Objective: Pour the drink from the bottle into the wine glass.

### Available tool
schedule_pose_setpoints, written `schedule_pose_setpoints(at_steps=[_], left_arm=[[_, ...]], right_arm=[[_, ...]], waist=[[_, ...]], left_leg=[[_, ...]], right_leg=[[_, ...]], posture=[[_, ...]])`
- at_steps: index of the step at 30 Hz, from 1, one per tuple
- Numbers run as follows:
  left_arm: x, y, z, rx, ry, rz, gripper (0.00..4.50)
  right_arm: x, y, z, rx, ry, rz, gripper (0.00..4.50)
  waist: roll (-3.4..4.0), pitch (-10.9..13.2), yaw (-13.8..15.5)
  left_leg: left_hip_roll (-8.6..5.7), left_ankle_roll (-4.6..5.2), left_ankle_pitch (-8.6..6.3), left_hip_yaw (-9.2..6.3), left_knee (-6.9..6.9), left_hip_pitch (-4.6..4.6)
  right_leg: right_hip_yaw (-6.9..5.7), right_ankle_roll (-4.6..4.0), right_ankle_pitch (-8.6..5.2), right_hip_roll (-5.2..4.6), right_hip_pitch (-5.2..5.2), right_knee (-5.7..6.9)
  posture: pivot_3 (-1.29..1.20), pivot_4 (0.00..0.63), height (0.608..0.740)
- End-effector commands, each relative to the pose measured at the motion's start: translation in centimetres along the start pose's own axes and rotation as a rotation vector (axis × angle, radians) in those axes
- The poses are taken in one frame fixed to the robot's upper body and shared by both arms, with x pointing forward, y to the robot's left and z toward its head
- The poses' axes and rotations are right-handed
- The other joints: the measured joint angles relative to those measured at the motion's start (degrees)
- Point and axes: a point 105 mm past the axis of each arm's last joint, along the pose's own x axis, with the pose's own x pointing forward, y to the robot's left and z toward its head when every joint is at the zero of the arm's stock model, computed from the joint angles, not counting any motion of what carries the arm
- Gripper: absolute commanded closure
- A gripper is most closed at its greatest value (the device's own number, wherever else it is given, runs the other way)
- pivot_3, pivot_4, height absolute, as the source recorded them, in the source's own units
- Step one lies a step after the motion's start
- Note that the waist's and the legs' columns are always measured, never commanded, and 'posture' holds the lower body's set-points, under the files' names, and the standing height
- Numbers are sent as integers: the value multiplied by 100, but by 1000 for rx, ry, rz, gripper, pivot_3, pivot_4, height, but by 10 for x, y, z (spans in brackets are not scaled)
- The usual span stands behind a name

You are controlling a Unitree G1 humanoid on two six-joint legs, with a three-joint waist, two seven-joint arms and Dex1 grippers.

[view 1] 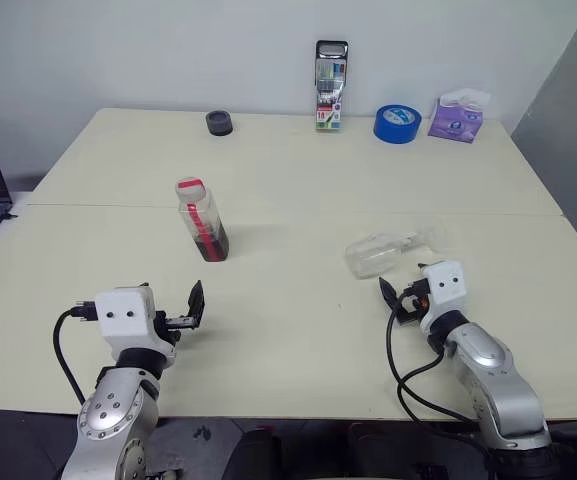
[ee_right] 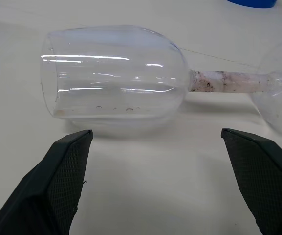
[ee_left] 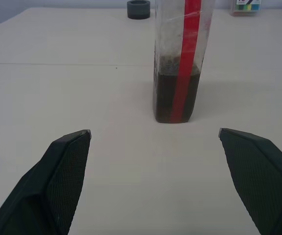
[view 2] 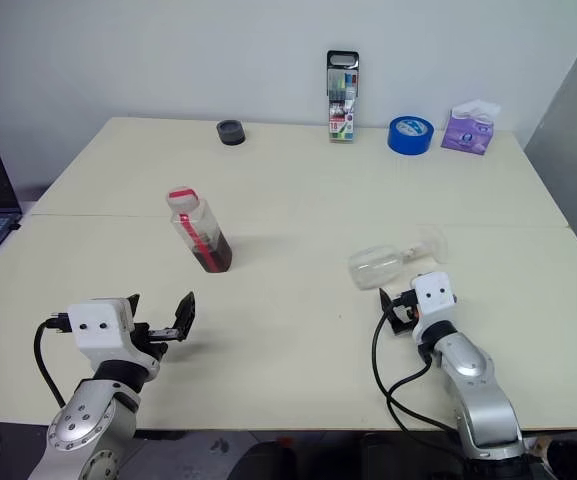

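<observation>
While standing capped on matte cream surface (view 1: 298,330), squarish clear plastic bottle (view 1: 202,220) holding dark drink (ee_left: 175,98); rounded wine glass (ee_right: 116,78) lying sideways; left pincer (ee_left: 153,142), right pincer (ee_right: 155,142) both gaping, textured black fingers spread.

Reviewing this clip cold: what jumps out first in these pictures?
The wine glass lies tipped on its side on the table, empty, just ahead of the open right gripper. The bottle stands capped with dark drink in its bottom, ahead of the open left gripper. Neither gripper touches anything.
</observation>
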Motion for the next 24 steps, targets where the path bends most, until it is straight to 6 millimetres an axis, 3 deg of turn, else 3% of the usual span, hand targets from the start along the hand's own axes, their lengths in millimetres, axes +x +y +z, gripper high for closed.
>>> schedule_pose_setpoints(at_steps=[1, 24], left_arm=[[-1, 0, 12, 24, -42, -6, 28], [-1, -1, 15, 3, -57, -8, 28]], right_arm=[[-3, -1, 19, -24, -75, -7, 0], [-4, -1, 19, -22, -75, -9, 0]], waist=[[0, 0, 0], [0, 0, 0]], left_leg=[[0, 0, 0, 0, 0, 0], [0, 0, 0, 0, 0, 0]], right_leg=[[0, 0, 0, 0, 0, 0], [0, 0, 0, 0, 0, 0]], posture=[[0, 150, 740], [0, 150, 740]])
